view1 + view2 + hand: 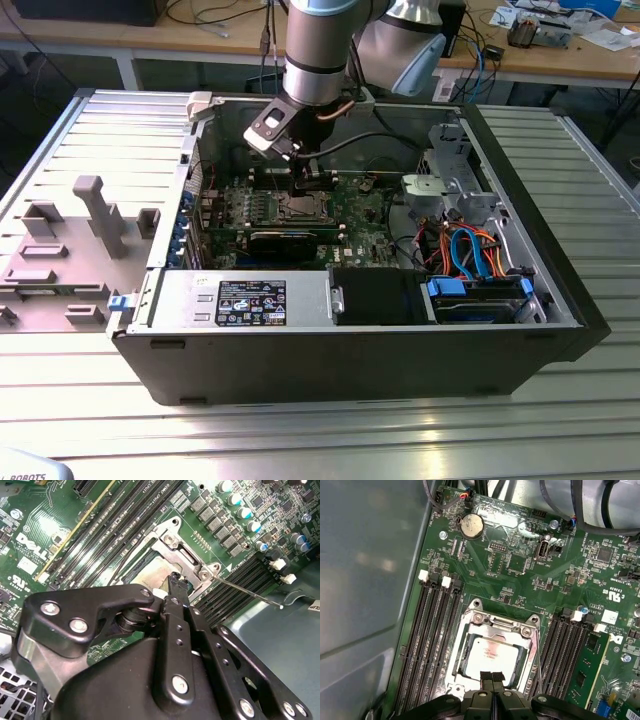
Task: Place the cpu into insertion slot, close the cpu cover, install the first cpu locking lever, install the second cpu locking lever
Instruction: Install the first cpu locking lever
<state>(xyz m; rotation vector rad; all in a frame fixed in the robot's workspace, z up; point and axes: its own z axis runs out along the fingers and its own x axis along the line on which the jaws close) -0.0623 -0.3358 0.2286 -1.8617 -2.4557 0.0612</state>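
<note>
The cpu [494, 652] sits in the insertion slot [456, 650] — end effector [492, 676] pressed together at its edge.

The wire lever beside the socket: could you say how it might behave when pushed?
The lever is a long thin rod, so it is probably springy. It looks like smooth bare metal, so the end effector may slip off it.

In the second wrist view my end effector [175, 580] hides most of the cpu [152, 574] and the near half of the socket [172, 539]. In the first wrist view its body runs off the picture's edge. In the exterior view the socket is too small for me to make out its parts.
</note>
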